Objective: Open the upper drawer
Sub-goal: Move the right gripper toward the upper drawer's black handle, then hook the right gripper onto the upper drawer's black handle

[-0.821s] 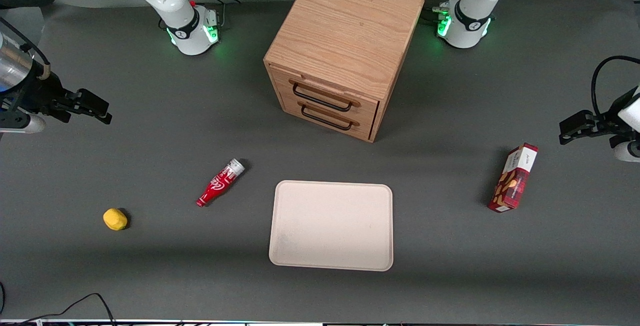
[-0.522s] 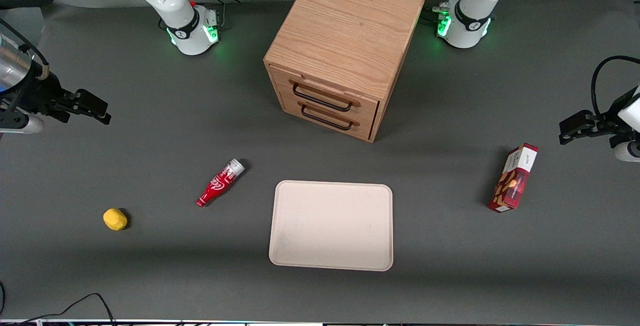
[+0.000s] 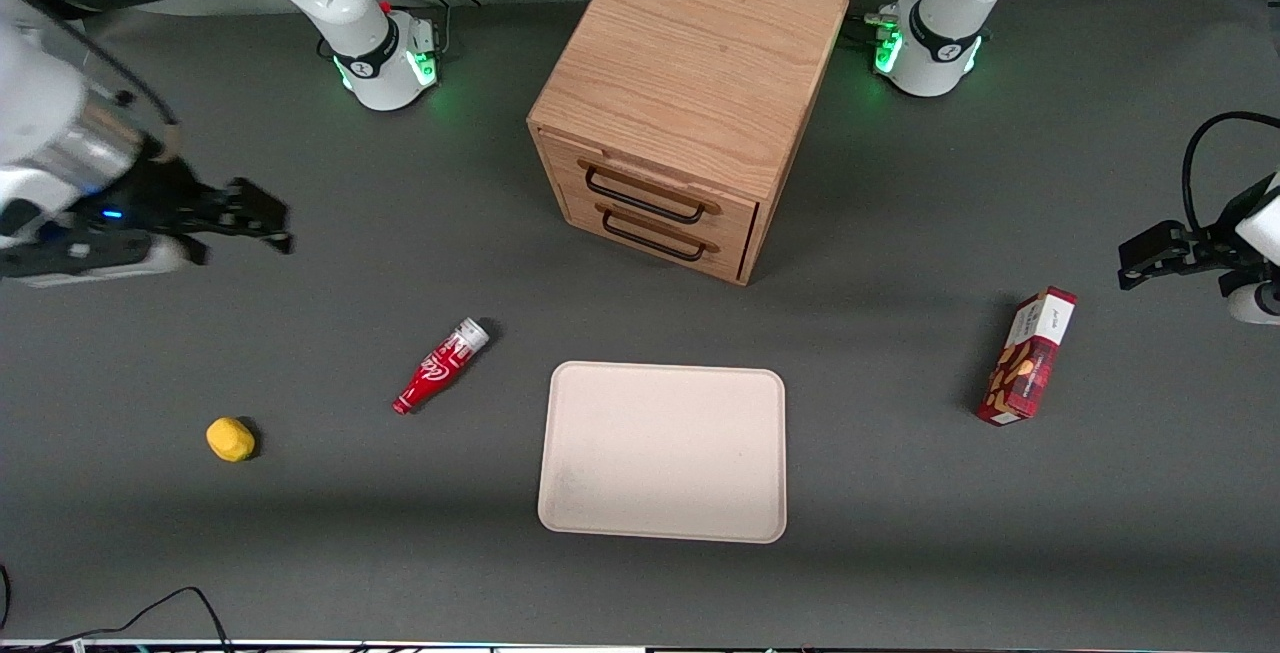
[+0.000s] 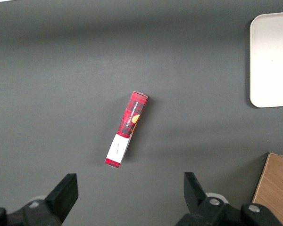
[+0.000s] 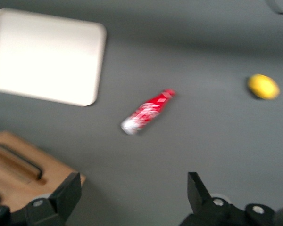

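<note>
The gripper (image 3: 262,223) hangs above the worktop (image 3: 900,533) toward the working arm's end, its fingers spread wide with nothing between them, well apart from the cabinet (image 3: 690,83). The upper drawer (image 3: 655,195) sits flush in the cabinet front, above its twin, black handle untouched. A red bottle (image 3: 440,366) lies on its side beside the pale tray (image 3: 662,453).
</note>
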